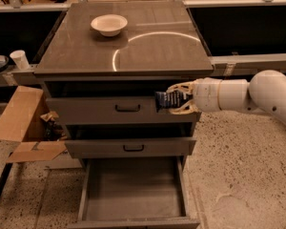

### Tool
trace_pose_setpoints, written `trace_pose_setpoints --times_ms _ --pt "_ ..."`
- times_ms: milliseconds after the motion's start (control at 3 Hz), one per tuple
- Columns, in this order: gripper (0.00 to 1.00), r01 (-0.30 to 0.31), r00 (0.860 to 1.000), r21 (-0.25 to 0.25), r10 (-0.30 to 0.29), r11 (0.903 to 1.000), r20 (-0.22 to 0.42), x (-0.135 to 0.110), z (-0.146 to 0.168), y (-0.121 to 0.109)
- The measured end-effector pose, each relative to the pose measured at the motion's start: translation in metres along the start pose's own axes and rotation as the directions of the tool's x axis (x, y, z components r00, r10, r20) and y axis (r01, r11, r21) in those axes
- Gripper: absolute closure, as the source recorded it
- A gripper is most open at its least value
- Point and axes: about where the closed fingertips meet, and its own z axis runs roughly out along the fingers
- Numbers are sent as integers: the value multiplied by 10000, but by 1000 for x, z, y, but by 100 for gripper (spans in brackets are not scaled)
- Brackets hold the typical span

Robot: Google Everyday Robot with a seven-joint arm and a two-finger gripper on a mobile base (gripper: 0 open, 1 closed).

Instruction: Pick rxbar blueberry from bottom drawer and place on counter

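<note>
Counter is gleaming up top; just under its front edge, we're clamping our gripper snugly on the bar's end. Probably light, slick.

The counter carries a white bowl toward its far edge, left of middle; the gripper hangs below the front right corner, clasping the rxbar blueberry.

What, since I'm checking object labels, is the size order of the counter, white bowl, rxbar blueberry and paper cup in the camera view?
1. counter
2. white bowl
3. rxbar blueberry and paper cup look alike; unranked, since the pincer, shut on the bar before the top drawer, hides part of it.
</note>
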Motion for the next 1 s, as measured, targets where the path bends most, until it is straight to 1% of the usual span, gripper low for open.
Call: trace_pose_setpoints --times_ms 333,667,1000 --pt "100 563 9982 551 -573 9969 166 -14 -6 -57" --pt "100 967 9945 1170 -1007 9884 294 -20 -14 -116" --pt "100 796 9940 1724 -911 9818 599 -15 -13 -160"
